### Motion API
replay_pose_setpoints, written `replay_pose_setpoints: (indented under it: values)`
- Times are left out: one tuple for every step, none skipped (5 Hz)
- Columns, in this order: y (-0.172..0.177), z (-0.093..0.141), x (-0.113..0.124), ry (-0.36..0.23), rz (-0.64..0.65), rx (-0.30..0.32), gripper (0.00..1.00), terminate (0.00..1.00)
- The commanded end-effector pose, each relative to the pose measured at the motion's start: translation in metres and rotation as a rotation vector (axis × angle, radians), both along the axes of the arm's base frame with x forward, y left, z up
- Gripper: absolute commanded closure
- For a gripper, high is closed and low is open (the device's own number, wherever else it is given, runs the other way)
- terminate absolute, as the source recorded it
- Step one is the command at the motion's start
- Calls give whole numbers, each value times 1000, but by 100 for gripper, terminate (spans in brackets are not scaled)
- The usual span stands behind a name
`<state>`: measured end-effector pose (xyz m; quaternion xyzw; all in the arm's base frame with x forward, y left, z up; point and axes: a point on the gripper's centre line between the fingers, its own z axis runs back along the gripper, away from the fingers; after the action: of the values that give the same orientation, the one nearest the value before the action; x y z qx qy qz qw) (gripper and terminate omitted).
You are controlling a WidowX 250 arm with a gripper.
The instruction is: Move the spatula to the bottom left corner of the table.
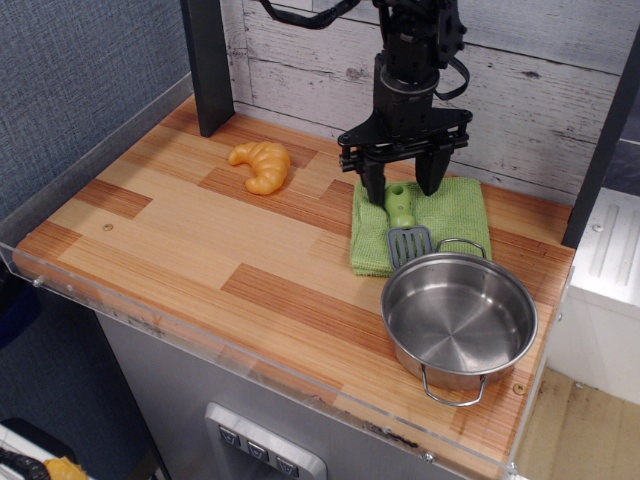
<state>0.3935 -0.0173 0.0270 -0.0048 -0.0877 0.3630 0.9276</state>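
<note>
None of the move is done. Spatula [402, 218] lies on the green cloth [455, 212], blade touching the pot [459, 320] (far right of the table [190, 235]). Gripper [402, 186], jaws spread, straddles the handle; grasp, lift and carry to the bottom left corner remain.

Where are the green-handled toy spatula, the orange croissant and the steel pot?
green-handled toy spatula [400, 210], observation.image view, on its handle.
orange croissant [262, 165], observation.image view, on its middle.
steel pot [458, 318], observation.image view, on its inner bottom.
</note>
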Motion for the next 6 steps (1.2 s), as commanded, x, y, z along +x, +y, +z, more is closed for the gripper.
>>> replay_pose_setpoints:
  values:
    - [-2,19,3,-58,4,-2,100,0]
    - [-2,23,0,-61,3,-10,100,0]
    - [-2,42,0,-92,-1,-31,100,0]
    - [-2,69,0,-132,8,-72,100,0]
    - [2,91,-7,-167,26,-86,100,0]
    - [17,103,-19,-189,57,-94,100,0]
